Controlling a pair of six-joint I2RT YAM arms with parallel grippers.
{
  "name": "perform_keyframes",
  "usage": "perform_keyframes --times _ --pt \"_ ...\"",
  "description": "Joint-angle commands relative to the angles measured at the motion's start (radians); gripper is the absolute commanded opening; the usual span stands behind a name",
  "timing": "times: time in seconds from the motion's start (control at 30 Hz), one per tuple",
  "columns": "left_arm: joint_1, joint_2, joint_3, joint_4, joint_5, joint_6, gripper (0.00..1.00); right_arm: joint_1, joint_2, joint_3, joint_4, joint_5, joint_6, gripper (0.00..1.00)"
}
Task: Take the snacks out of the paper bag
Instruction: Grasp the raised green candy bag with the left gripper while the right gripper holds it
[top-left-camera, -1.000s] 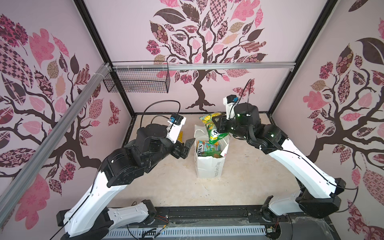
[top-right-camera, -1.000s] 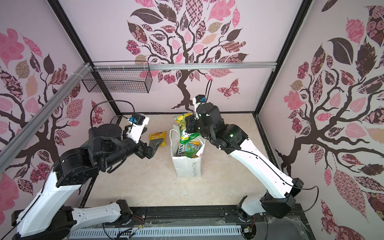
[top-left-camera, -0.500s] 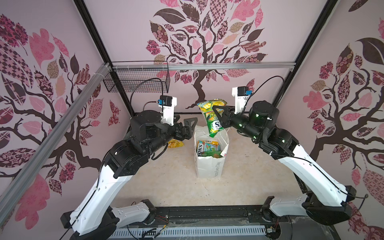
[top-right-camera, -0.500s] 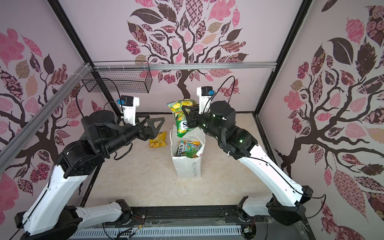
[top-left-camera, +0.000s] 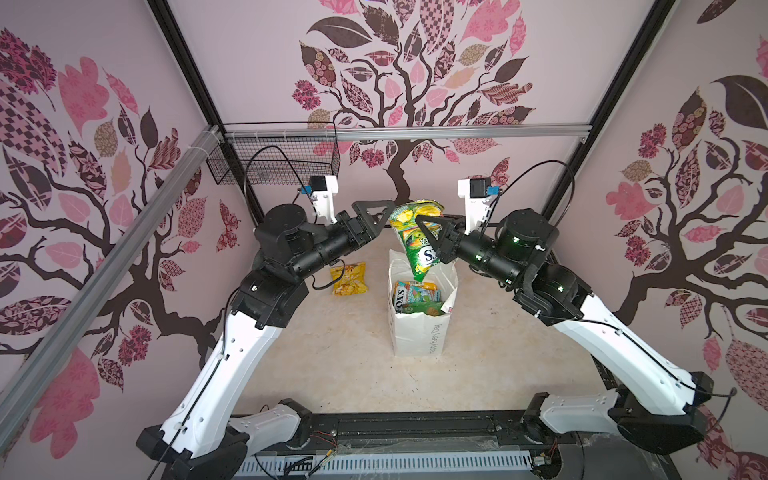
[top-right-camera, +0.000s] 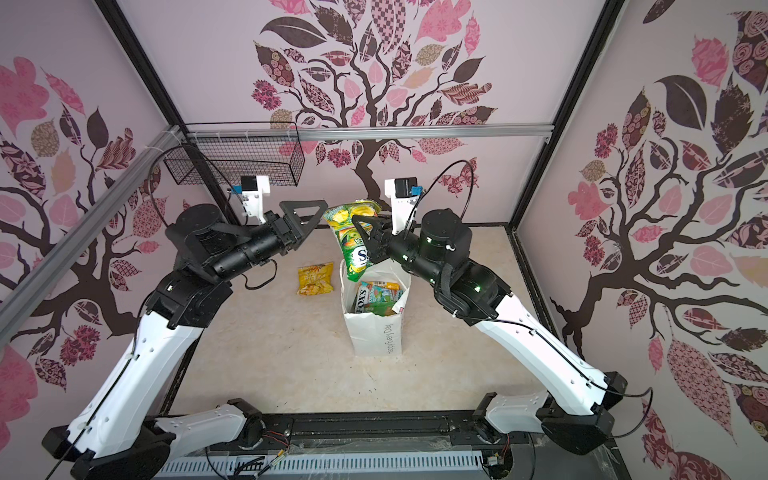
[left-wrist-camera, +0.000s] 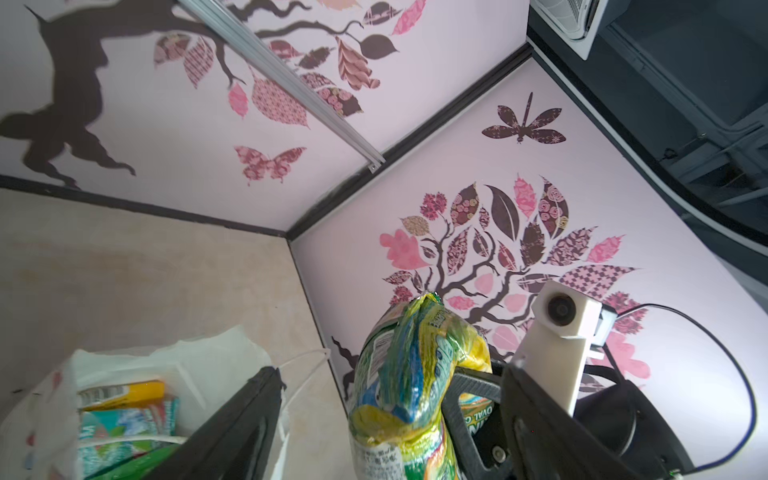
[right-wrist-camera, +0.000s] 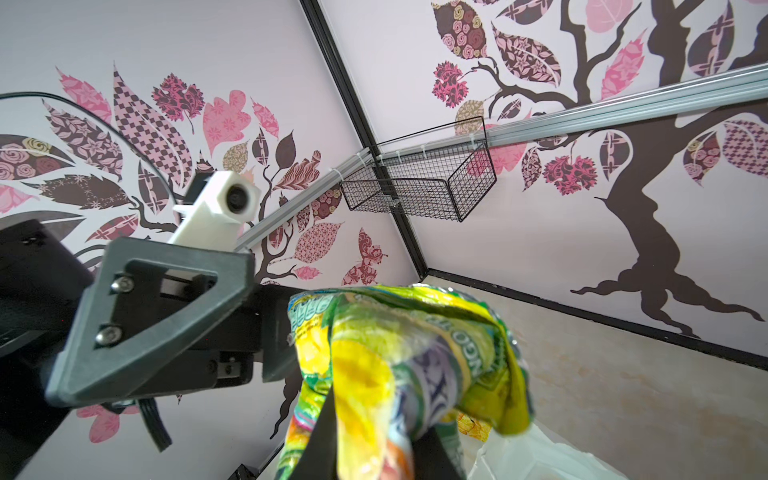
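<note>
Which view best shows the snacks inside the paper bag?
Both top views: they look down into the open paper bag at the packets. The left wrist view catches them only partly, at the frame's edge; the right wrist view shows only the bag's rim.

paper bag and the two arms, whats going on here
The robot is emptying the white paper bag. The right gripper is shut on a green-yellow packet and holds it in the air above the bag's mouth. The left gripper is open and empty, close beside that packet. One yellow packet lies on the table, left of the bag in both top views. More packets are inside the bag.
</note>
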Motion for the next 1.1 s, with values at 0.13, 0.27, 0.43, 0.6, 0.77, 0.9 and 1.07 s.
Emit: perform_keyframes --times 0.13,0.27,0.43,0.6,0.77,0.9,1.07 --pt "0.004 0.012 -0.111 0.277 0.203 -0.292 0.82 0.012 0.009 0.022 0.081 -0.046 -0.005 0.0" --pt "0.006 0.018 -0.135 0.323 0.233 -0.328 0.66 0.012 0.023 0.023 0.078 -0.059 -0.003 0.0" --pt "0.0 0.034 -0.15 0.388 0.272 -0.369 0.53 0.012 0.037 0.018 0.07 -0.075 0.004 0.0" --pt "0.0 0.032 -0.146 0.389 0.269 -0.338 0.39 0.013 0.054 0.021 0.053 -0.097 0.02 0.02" --pt "0.001 0.023 -0.151 0.393 0.266 -0.288 0.29 0.012 0.042 0.01 0.046 -0.1 0.016 0.26" --pt "0.002 0.016 -0.161 0.411 0.257 -0.279 0.19 0.013 0.014 -0.022 0.055 -0.08 0.003 0.31" --pt "0.002 0.006 -0.155 0.389 0.237 -0.245 0.12 0.012 -0.013 -0.05 0.062 -0.056 0.001 0.44"
